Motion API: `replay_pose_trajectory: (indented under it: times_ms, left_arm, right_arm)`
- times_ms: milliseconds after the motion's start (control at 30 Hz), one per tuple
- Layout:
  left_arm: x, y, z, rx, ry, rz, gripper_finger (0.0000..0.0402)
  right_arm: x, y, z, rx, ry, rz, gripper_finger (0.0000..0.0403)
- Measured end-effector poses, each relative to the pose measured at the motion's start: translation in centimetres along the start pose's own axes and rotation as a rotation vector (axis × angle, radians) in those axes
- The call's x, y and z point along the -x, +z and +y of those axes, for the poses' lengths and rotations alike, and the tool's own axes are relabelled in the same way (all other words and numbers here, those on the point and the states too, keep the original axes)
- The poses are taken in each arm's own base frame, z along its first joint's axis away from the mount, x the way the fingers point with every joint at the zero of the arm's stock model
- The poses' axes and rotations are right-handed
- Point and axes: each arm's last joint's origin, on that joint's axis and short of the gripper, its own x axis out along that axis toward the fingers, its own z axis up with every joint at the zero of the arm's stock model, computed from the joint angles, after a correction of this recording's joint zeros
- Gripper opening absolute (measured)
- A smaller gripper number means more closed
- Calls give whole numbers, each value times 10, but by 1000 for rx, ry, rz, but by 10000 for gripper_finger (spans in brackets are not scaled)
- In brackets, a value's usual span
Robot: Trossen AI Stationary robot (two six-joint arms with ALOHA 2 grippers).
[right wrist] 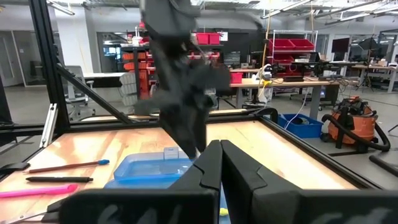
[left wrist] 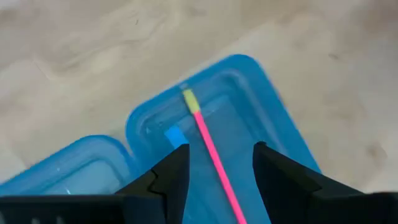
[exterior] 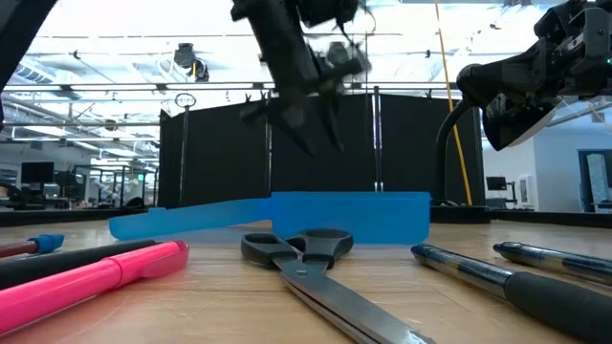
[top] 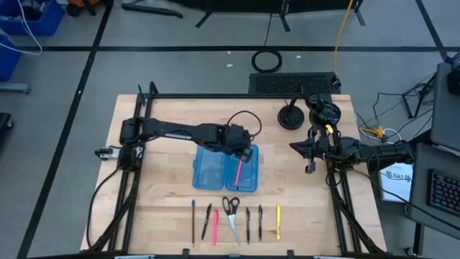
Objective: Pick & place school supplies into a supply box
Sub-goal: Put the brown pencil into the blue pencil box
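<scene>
The supply box (top: 208, 173) lies open at mid table, a translucent blue case with two shallow halves side by side. A thin pink pencil (top: 238, 171) with a yellow-green end (left wrist: 189, 99) lies flat in its right half (left wrist: 249, 112). My left gripper (left wrist: 217, 174) hangs open above that half; the pencil shows below the gap, clear of both fingers. In the low view it (exterior: 320, 124) is well above the box (exterior: 287, 218). More school supplies lie in a row near the front edge, among them scissors (top: 231, 216). My right gripper (right wrist: 221, 162) is shut, parked at the table's right side (top: 295, 146).
The front row holds a brown pencil (top: 192, 219), a black pen (top: 206, 219), a pink pen (top: 215, 224), two black pens (top: 248, 223), and a yellow pencil (top: 278, 221). A black round stand (top: 290, 117) sits at the back right. Bare wood lies on either side of the box.
</scene>
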Motion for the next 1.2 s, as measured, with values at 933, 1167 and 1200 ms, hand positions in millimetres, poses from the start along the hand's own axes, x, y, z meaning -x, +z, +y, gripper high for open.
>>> replay_pose_trajectory:
  times_ms: [933,1167,1200]
  left_arm:
    - [154,-142,93,-195,134,-477,5]
    - [106,-173,118,-28,-284,-454,3]
    - [100,-176,121,-2,-303,-456,3]
  right_arm:
    - [0,0,0,5,0,5,0]
    - [0,0,0,20,-1,5,0]
    - [0,0,0,21,-1,5,0]
